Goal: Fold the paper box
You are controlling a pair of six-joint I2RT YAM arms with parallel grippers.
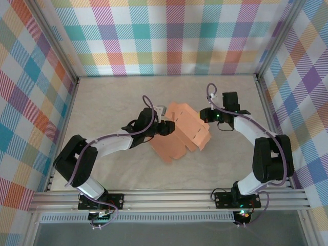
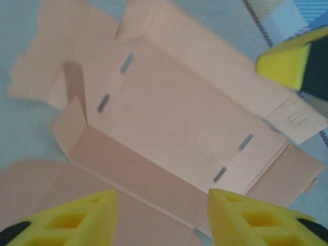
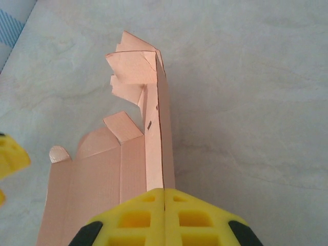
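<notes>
The paper box (image 1: 182,130) is a salmon-orange die-cut card lying mid-table, partly folded. In the left wrist view the paper box (image 2: 174,118) shows a flat panel with slots and raised side flaps. My left gripper (image 1: 166,127) hovers over its left side, and the left gripper (image 2: 161,205) is open, with nothing between its yellow fingers (image 2: 77,218). My right gripper (image 1: 205,115) is at the card's far right edge. Seen from its own wrist, the right gripper (image 3: 164,197) is shut on an upright folded wall of the paper box (image 3: 156,128).
The pale table (image 1: 113,102) is fenced by checkered walls (image 1: 169,36) on three sides. A metal rail (image 1: 169,197) with both arm bases runs along the near edge. Bare tabletop (image 3: 246,102) lies to the right of the upright wall.
</notes>
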